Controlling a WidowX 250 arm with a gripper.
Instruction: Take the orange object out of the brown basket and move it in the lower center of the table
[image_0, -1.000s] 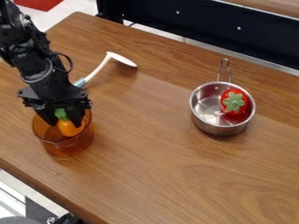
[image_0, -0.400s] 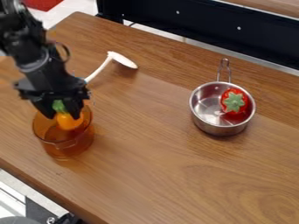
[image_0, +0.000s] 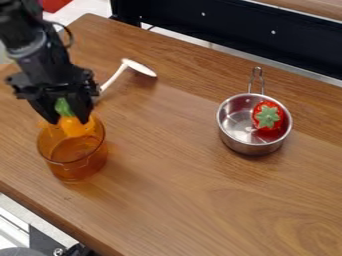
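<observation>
At the left of the camera view, the black gripper (image_0: 67, 116) hangs over the transparent orange-brown container (image_0: 79, 162), shut on the orange object (image_0: 75, 128). The object's green top (image_0: 63, 107) sits between the two fingers, and its orange body hangs below them at the back part of the container's mouth. Whether its lowest end is still below the rim, I cannot tell. The wooden table (image_0: 200, 200) lies under everything.
A metal pot (image_0: 248, 145) with a red, green-topped object (image_0: 268, 116) inside stands at the right, its handle pointing to the back. A white ladle-like utensil (image_0: 138, 67) lies behind the container, near the gripper. The table's front edge runs diagonally at lower left.
The gripper has risen, with a slight shift to the left, and the orange object has come up with it from inside the container. The container has stayed in place.
</observation>
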